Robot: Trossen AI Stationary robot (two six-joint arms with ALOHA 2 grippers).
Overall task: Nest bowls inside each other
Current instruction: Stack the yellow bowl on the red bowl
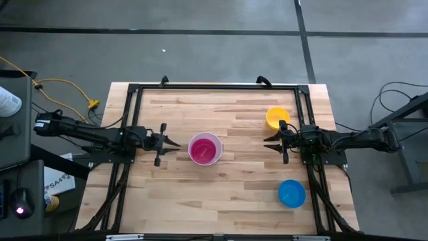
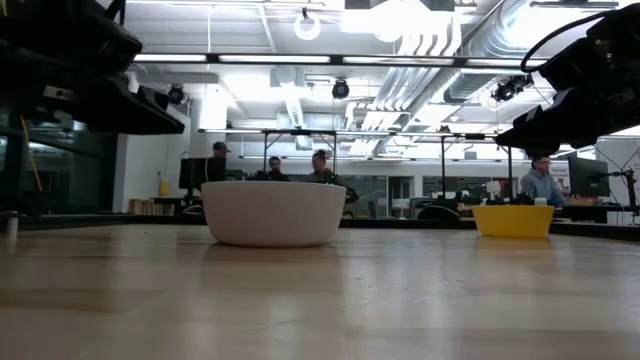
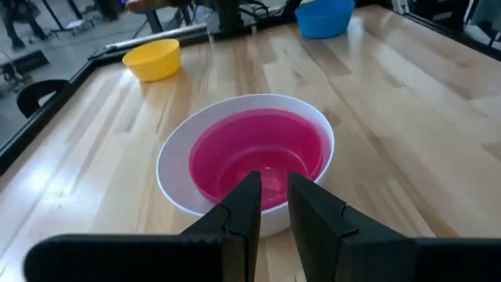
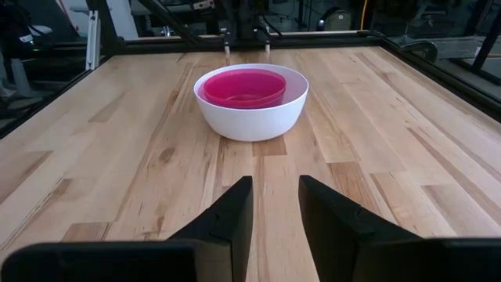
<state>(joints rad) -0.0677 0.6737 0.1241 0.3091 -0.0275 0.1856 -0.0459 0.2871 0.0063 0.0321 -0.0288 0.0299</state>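
The left pincer (image 1: pixel 175 145) hangs just beside the white bowl (image 1: pixel 205 148), its two fingers a little apart and holding nothing. The white bowl sits near the middle of the bench (image 1: pixel 227 194), and the red-pink bowl (image 1: pixel 204 150) is already inside it. I cannot see a purple bowl anywhere; it may be hidden under the red-pink one, but I cannot tell.

Across the bench, the right pincer (image 1: pixel 267 142) points at the white bowl from well apart, fingers a little apart too, and empty. The yellow bowl (image 1: pixel 277 118) sits just beside that arm, toward the far edge. The blue bowl (image 1: pixel 291 193) sits on the other side of it, nearer the front edge.

So I think two bowls are left to go in. The yellow bowl looks easiest: the right pincer must turn to it, pinch its rim, lift it, and set it down inside the red-pink bowl.
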